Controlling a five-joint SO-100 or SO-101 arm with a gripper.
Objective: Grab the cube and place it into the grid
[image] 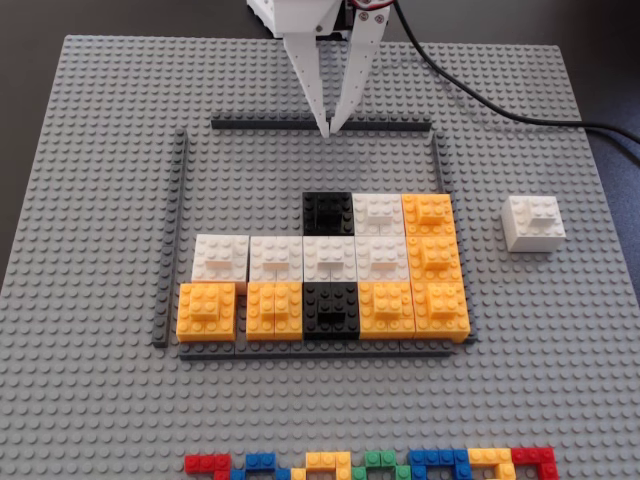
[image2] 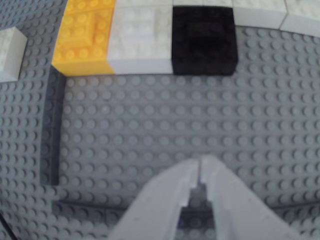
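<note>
A white cube (image: pixel 532 223) sits alone on the grey baseplate (image: pixel 90 150), right of the grid; the wrist view shows it at the left edge (image2: pixel 10 52). The grid is a dark grey frame (image: pixel 320 124) holding orange, white and black cubes (image: pixel 330 265) in its lower rows; the frame also shows in the wrist view (image2: pixel 51 130). My white gripper (image: pixel 328 128) hangs over the frame's top bar, fingertips together, holding nothing. In the wrist view the gripper (image2: pixel 200 162) is shut above bare studs inside the grid, near an orange (image2: pixel 82 37), a white (image2: pixel 140 35) and a black cube (image2: pixel 202 37).
A row of small red, blue, yellow and green bricks (image: pixel 370 464) lies along the baseplate's bottom edge. A black cable (image: pixel 500 105) runs from the arm to the right across the plate's top corner. Bare studs fill the grid's upper left part (image: pixel 245 180).
</note>
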